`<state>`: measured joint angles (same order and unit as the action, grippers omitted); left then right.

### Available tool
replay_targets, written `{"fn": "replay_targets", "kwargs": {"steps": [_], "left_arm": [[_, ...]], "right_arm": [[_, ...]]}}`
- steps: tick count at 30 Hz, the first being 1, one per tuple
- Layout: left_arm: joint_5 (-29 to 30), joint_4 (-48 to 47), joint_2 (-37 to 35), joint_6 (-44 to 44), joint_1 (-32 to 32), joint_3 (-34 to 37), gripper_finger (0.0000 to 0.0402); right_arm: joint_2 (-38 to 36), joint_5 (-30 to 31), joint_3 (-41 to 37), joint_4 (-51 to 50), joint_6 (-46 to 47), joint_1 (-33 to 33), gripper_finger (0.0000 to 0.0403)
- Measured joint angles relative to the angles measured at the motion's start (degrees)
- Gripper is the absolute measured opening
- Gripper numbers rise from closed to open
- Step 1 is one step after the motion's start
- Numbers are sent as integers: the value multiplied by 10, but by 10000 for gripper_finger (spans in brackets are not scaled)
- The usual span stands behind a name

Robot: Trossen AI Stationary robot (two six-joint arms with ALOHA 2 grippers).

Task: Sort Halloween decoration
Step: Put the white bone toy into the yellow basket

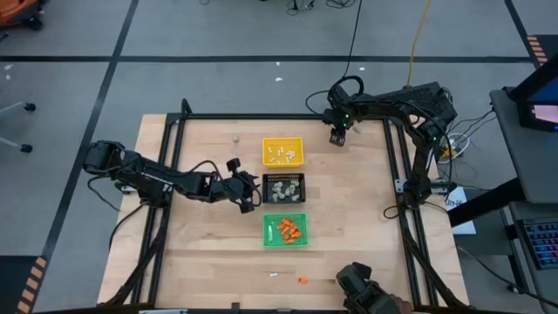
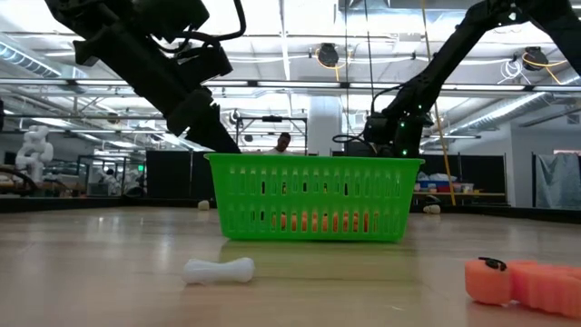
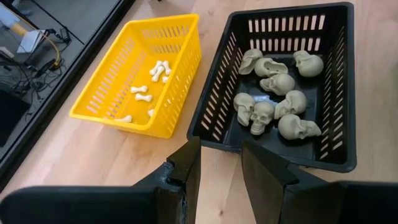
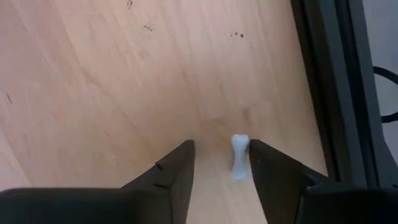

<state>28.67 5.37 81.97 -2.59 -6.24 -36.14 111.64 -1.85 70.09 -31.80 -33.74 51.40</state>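
Three small trays stand in a row mid-table: a yellow tray (image 1: 283, 151) with white bones, a black tray (image 1: 284, 187) with beige skulls (image 3: 273, 99), and a green tray (image 1: 285, 228) with orange pieces. My right gripper (image 4: 221, 149) is open at the far right of the table, pointing down. A small white bone (image 4: 239, 155) lies flat on the wood between its fingers, close to one of them. My left gripper (image 3: 219, 149) is open and holds nothing, just left of the black tray's wall. My right gripper comes at the white bone from above, with a finger on either side of it. One finger (image 4: 261, 155) stands right beside the bone's side; whether it touches the bone I cannot tell. The bone lies flat on the table.
Near the front edge lie a loose white bone (image 2: 219, 270) and an orange toy finger (image 2: 522, 282). A single skull (image 1: 235, 136) lies at the far left of the table. A black frame rail (image 4: 323, 81) runs close beside my right gripper.
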Motion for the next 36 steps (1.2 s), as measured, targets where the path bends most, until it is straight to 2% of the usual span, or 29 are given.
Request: {"fn": "replay_targets", "kwargs": {"steps": [16,28,36], "left_arm": [[1,1,0,1,0,0,113],[1,1,0,1,0,0,113],[1,-1,0,1,0,0,113]], "right_arm": [[0,4,3,-16,41,4,9],[-2,5,3,-26,84,4,1],[-53,-21,-2,-57,101,-1,0]]}}
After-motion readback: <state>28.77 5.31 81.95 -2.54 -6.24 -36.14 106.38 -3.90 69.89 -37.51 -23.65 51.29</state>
